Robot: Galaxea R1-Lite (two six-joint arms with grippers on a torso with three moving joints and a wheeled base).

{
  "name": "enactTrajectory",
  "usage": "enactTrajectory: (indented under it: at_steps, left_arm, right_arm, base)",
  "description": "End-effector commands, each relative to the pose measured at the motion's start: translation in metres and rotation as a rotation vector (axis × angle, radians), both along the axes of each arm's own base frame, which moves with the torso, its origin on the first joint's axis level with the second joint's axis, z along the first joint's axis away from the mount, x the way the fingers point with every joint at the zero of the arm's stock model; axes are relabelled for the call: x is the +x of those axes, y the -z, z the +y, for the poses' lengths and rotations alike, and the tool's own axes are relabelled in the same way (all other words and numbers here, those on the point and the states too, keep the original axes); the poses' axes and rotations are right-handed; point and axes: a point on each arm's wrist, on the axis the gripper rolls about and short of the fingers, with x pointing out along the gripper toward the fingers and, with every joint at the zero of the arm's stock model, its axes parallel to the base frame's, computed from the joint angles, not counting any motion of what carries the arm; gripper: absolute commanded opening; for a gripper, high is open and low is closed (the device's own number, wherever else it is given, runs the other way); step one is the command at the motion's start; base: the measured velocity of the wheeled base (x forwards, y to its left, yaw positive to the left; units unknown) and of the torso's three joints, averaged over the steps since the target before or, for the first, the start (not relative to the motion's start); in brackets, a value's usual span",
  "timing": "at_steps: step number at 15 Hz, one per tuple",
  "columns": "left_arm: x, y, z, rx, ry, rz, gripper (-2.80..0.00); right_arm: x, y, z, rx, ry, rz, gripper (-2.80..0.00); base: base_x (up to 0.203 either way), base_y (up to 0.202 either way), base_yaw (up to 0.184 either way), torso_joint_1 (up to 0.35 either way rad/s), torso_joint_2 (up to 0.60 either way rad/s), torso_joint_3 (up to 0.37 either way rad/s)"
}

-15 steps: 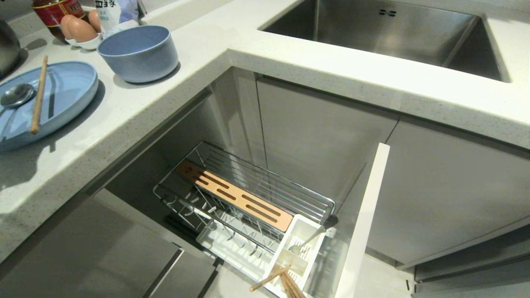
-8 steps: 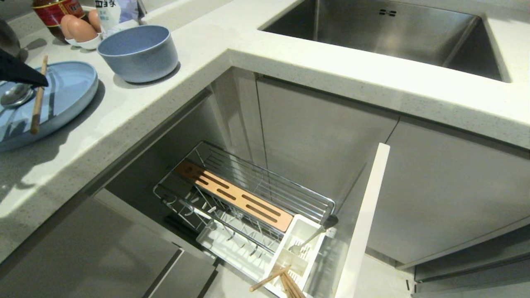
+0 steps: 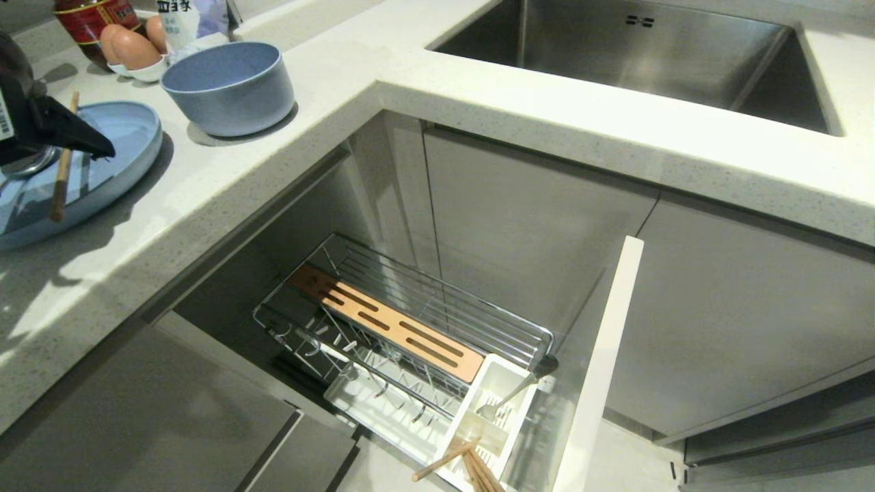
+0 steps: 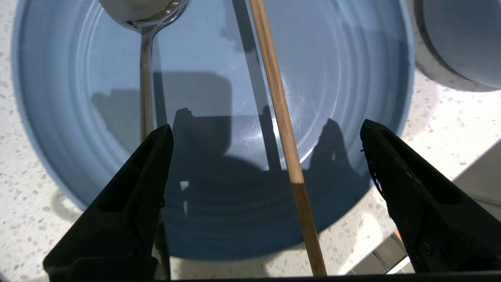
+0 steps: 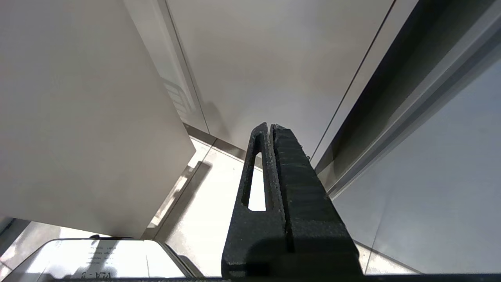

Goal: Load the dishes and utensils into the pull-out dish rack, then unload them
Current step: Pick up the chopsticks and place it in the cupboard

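Observation:
The pale blue plate lies on the counter at the far left. A wooden chopstick and a silver spoon rest on it. My left gripper hovers open just above the plate's near rim, one finger on each side of the chopstick, touching nothing. The blue bowl stands behind the plate. The pull-out dish rack is drawn out below the counter. Its white caddy holds wooden chopsticks and a metal utensil. My right gripper is shut and empty, low beside the cabinet fronts.
The rack's flat front panel juts out to the right of the rack. A steel sink is set in the counter at the back. Eggs and a red-labelled bottle stand behind the bowl.
My left gripper has come into the head view from the left edge and moved out over the plate. The dishes, the utensils and the rack have stayed put.

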Motion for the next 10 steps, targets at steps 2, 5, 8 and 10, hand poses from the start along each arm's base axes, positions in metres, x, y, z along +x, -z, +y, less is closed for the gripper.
enactTrajectory:
  at_steps: [2, 5, 8, 10]
  left_arm:
    - [0.0072, 0.0034, -0.0008, 0.002, -0.008, 0.021, 0.00]
    - [0.0112, 0.0047, 0.0005, 0.004, -0.018, 0.028, 0.00]
    - [0.0138, 0.0053, 0.0000, 0.004, -0.018, 0.030, 0.00]
    - [0.0160, 0.0064, -0.0006, 0.002, -0.011, 0.036, 0.00]
  right_arm:
    - [0.0000, 0.0000, 0.0000, 0.000, -0.001, 0.000, -2.80]
    - [0.0000, 0.0000, 0.0000, 0.000, 0.001, 0.000, -2.80]
    - [0.0000, 0.0000, 0.0000, 0.000, -0.001, 0.000, -2.80]
    - [0.0000, 0.0000, 0.0000, 0.000, -0.001, 0.000, -2.80]
  base:
    - [0.000, 0.000, 0.000, 0.000, 0.00, 0.000]
    - [0.000, 0.000, 0.000, 0.000, 0.00, 0.000]
    - [0.000, 0.000, 0.000, 0.000, 0.00, 0.000]
    - [0.000, 0.000, 0.000, 0.000, 0.00, 0.000]
